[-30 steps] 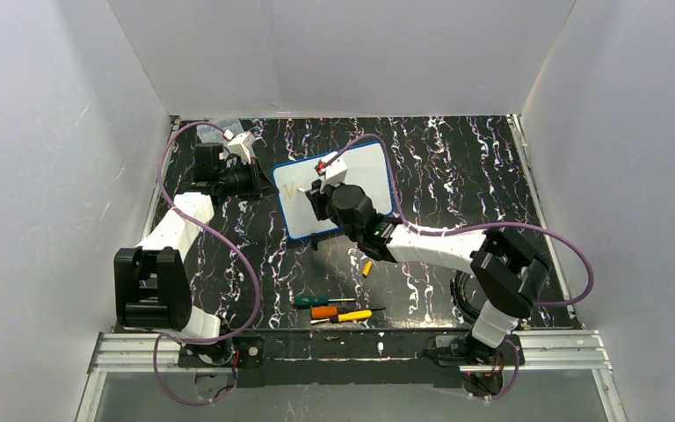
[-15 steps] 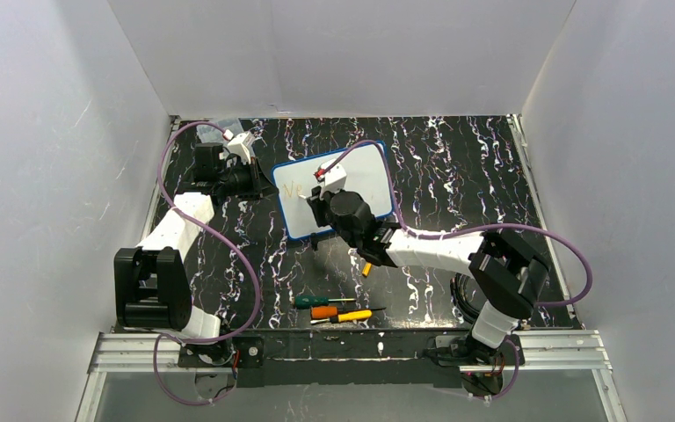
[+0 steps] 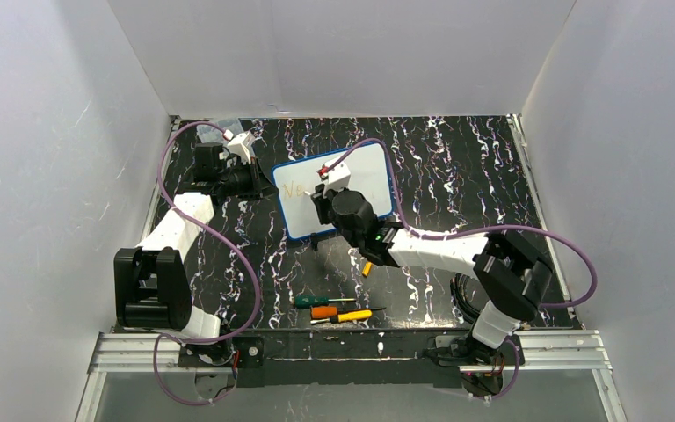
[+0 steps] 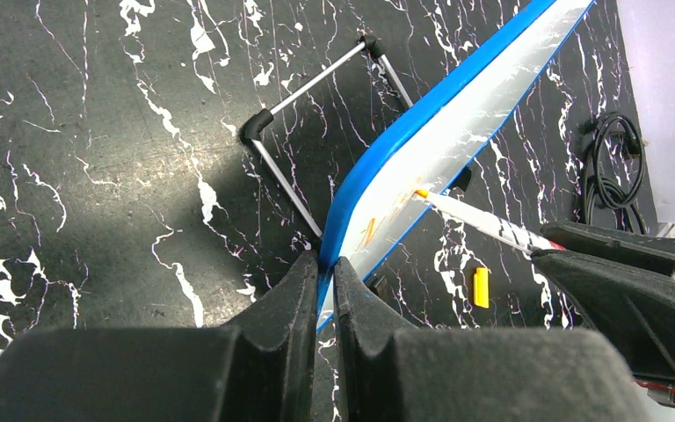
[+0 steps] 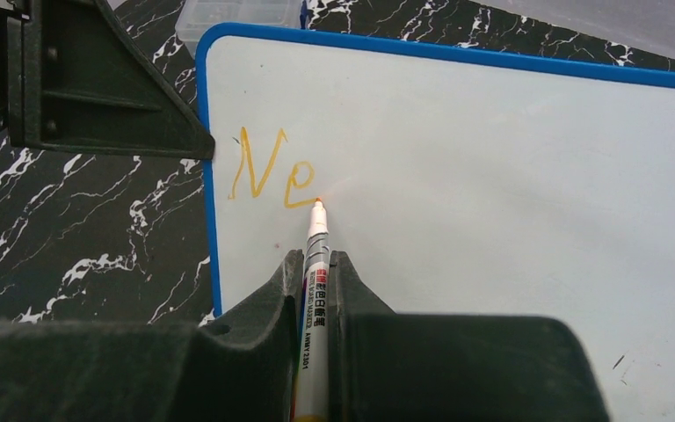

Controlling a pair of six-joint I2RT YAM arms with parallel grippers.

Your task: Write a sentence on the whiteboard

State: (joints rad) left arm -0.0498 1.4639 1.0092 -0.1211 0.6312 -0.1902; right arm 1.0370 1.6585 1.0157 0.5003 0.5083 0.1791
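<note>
**Currently: marker tip on whiteboard, "Ne" written**

The whiteboard stands tilted on its wire stand, toward 12 o'clock of the desk centre. The left fingers are closed on its blue frame at the 9 o'clock edge. The right fingers grip the orange-tipped marker. Its tip touches the board at 4 o'clock of the sentence.

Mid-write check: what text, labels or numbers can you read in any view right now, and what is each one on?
"Ne": orange handwritten letters on the blue-framed white whiteboard, near its upper left corner in the right wrist view.
Printed label, red and black, on the barrel of the white marker pen: too small and blurred to read.
No other readable text in any view.
</note>
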